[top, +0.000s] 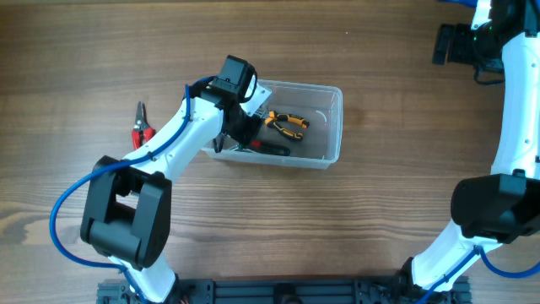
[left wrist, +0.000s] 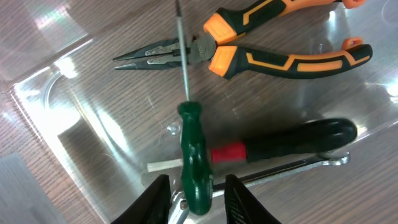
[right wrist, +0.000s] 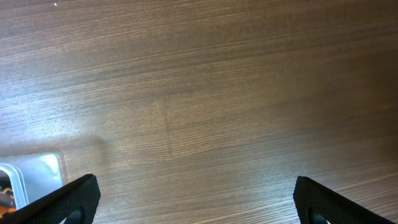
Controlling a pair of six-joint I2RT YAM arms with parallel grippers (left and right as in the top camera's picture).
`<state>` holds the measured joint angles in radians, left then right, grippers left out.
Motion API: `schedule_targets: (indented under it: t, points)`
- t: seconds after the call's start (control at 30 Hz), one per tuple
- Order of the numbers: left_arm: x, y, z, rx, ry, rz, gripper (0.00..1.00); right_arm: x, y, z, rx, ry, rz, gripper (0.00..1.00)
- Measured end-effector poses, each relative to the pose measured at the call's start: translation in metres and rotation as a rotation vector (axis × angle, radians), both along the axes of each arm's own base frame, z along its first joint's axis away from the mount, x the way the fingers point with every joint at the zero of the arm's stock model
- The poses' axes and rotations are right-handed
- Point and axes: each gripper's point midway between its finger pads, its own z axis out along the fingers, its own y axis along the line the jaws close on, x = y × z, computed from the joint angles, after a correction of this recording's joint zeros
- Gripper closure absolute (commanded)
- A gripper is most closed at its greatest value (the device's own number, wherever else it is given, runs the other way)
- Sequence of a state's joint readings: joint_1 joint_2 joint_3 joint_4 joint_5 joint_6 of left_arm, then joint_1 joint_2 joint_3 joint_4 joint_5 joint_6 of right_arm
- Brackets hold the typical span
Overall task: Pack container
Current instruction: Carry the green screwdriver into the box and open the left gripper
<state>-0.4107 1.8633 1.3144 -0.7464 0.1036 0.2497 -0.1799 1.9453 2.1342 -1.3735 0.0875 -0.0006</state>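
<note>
Fingers (left wrist: 160, 198) of your left gripper (left wrist: 197, 186) stand spread, one on each side of the green screwdriver (left wrist: 194, 155). A thin gap shows on both sides, so they are not pinching it. The handle lies between them and its shaft runs straight away from the tips, crossing the nose of the orange pliers (left wrist: 249, 50) farther out. Just beyond the tips and off to the right side lies a black-handled tool (left wrist: 292, 140) with a red band, touching the screwdriver handle. A metal bar (left wrist: 280, 167) rests alongside it.

All of this sits on the floor of the container (left wrist: 37, 93), whose clear walls surround your left fingers. From overhead, the left gripper (top: 240, 127) is down in one end of the container (top: 333, 93), with the pliers (top: 288, 124) toward the middle. A red-handled tool (top: 142, 127) lies on the table to the left of that gripper, outside the container and well apart from it.

Your right gripper (right wrist: 196, 180) is also spread wide, its fingers (right wrist: 71, 199) hanging over bare table (right wrist: 217, 93) and holding nothing. One corner of the container (right wrist: 37, 168) shows just outside one finger at the view's edge. From overhead, that gripper (top: 447, 44) is well apart from the container.
</note>
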Motion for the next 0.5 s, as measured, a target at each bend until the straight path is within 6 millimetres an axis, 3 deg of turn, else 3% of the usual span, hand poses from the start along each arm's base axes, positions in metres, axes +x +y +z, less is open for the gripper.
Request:
schedule_targets:
  t: [0.1,0.2,0.27,0.3,0.33,0.37,0.43,0.5]
  points:
    - [0.002,-0.001,0.003,-0.004,-0.008,0.000,0.69,0.000,0.000,0.000,0.000,0.000,0.000,0.00]
    - [0.012,-0.004,0.026,-0.028,-0.059,0.011,0.69,0.000,0.000,0.000,0.000,0.000,0.000,0.00]
    - [0.026,-0.008,0.061,-0.068,-0.142,0.037,0.67,0.000,0.000,0.000,0.000,0.000,0.000,0.00]
    - [0.034,-0.006,0.089,-0.095,-0.210,0.063,0.67,0.000,0.000,0.000,0.000,0.000,0.000,0.00]
    - [0.042,0.002,0.128,-0.125,-0.304,0.101,0.72,0.000,0.000,0.000,0.000,0.000,0.000,0.00]
    - [0.044,0.011,0.149,-0.139,-0.352,0.127,0.77,0.000,0.000,0.000,0.000,0.000,0.000,0.00]
    - [0.042,0.032,0.178,-0.150,-0.414,0.178,0.80,0.000,0.000,0.000,0.000,0.000,0.000,0.00]
    - [0.040,0.055,0.205,-0.158,-0.480,0.239,0.77,0.000,0.000,0.000,0.000,0.000,0.000,0.00]
